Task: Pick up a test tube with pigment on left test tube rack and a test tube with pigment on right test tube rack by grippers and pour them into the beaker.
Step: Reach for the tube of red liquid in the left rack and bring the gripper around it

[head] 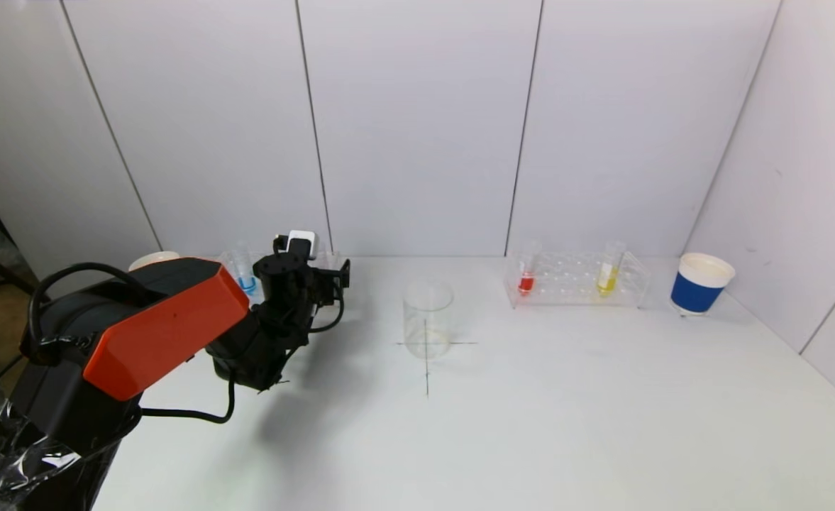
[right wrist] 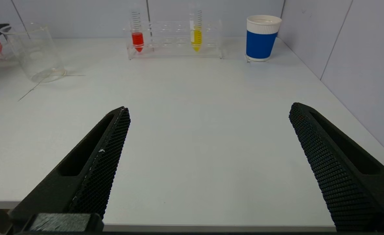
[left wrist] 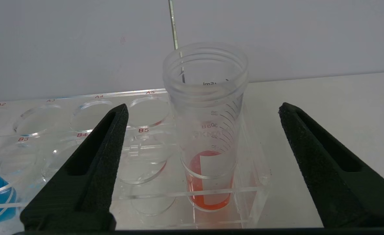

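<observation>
Red-pigment test tube (left wrist: 208, 137) upright in end hole of left rack (left wrist: 139, 182), between spread fingers of left gripper (left wrist: 203, 111), untouched; right gripper (right wrist: 208, 112) wide open over table (right wrist: 192, 137), beaker (head: 428, 318) centre

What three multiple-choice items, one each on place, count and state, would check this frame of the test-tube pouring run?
1. Where does the beaker stand?
A. between the two racks
B. inside the right rack
C. beside the blue cup

2. How many tubes with pigment stand in the right rack?
A. one
B. two
C. four

3. How is the left gripper?
A. shut on the blue tube
B. open around the orange-red tube
C. open over the beaker

Answers: 1 A, the beaker sits mid-table on the cross mark. 2 B, a red tube and a yellow tube. 3 B, its fingers stand apart on either side of the orange-red tube, not touching it.
</observation>
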